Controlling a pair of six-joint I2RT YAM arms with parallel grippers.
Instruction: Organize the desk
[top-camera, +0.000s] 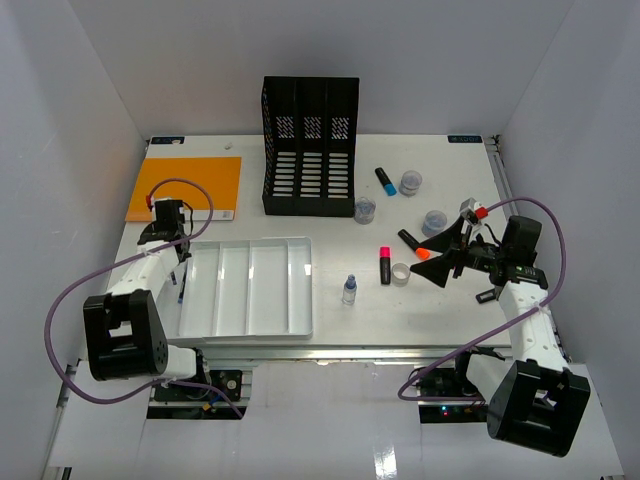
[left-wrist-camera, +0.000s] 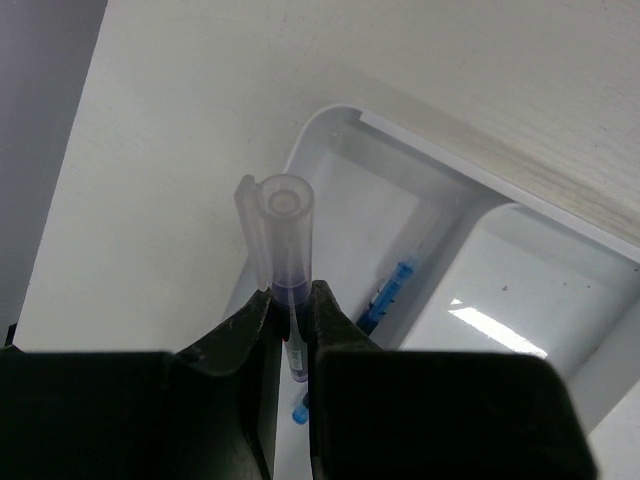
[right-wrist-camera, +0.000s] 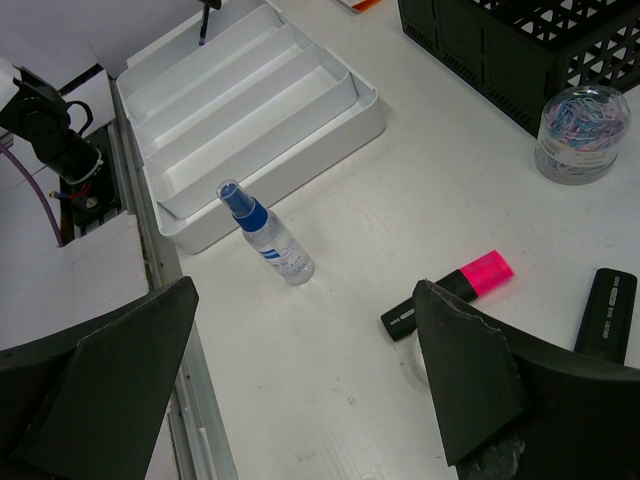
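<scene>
— How is the light where you are?
— Bright and even from overhead. Shadows on my desk (top-camera: 400, 320) are short and soft, and there is a glare strip in the tray.
— And the sharpness?
— The left wrist view is soft. The capped pen (left-wrist-camera: 283, 225) blurs near the lens, and the tray (left-wrist-camera: 497, 330) glints. My right fingers (right-wrist-camera: 100, 390) look nearly black.
</scene>
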